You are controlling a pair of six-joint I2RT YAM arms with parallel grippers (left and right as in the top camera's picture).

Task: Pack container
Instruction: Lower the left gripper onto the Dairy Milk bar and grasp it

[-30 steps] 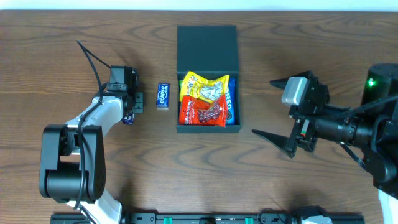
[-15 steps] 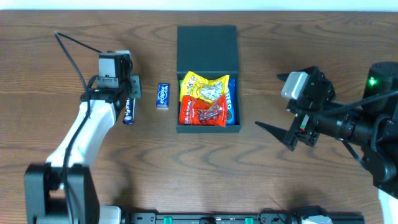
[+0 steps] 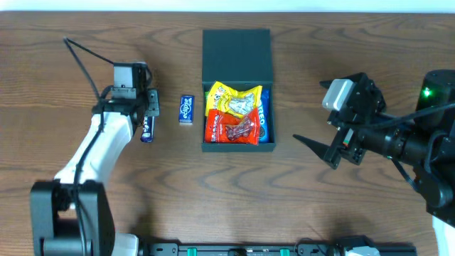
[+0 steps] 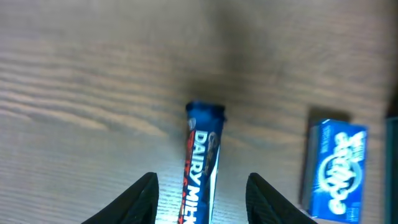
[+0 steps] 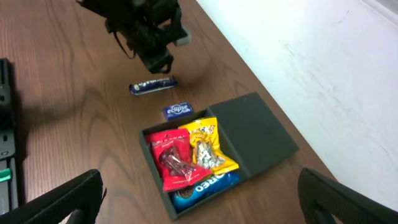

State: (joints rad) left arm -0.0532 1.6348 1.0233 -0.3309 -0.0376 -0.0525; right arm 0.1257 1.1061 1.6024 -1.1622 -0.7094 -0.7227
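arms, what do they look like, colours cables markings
Left arm: white curved links, black joints, a black cable looping off its wrist. Right arm: mostly black, grey camera block at the wrist, green light on its base. End effector fingers are black and tapered.

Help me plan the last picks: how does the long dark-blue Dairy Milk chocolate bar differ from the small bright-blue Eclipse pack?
The Dairy Milk bar is long and narrow; the Eclipse pack is short and boxy. The bar is darker blue, the pack brighter. The bar lies between the open fingers of the left gripper; the pack lies free, nearer the dark teal container. Both lie flat outside it.
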